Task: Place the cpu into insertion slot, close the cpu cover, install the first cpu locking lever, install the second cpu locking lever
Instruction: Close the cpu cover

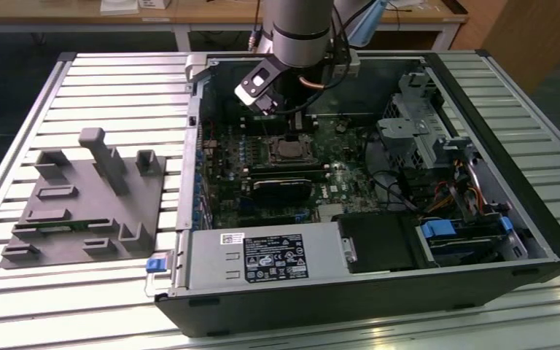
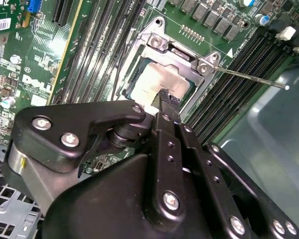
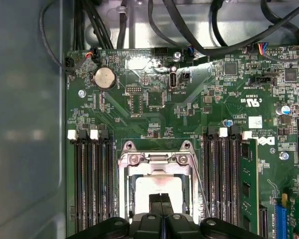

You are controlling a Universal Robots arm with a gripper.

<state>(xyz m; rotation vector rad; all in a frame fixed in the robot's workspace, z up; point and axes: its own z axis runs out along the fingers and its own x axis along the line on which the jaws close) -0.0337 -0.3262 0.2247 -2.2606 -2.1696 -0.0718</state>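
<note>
The cpu (image 3: 159,185), with its dull silver top, lies in the insertion slot (image 3: 132,181) on the green board. The cpu cover (image 3: 157,169), a grey metal frame, appears to lie down around it, the chip showing through its window. My gripper (image 3: 161,199) is shut, with its black fingertips together just over the chip's middle; in the second wrist view the gripper (image 2: 164,94) hangs above the cpu (image 2: 152,82) and the cpu cover (image 2: 182,52). A thin locking lever (image 2: 249,77) sticks out sideways from the socket. In the exterior view the gripper (image 1: 294,124) hangs over the cpu (image 1: 288,150).
Long black memory slots (image 3: 89,184) flank the socket, and one holds a green module (image 3: 246,189). Cables (image 3: 189,30) run along the case wall. The case (image 1: 192,109) also holds a drive cage (image 1: 411,138) and a power supply (image 1: 260,255). A grey fixture tray (image 1: 85,197) lies on the table at the exterior view's left.
</note>
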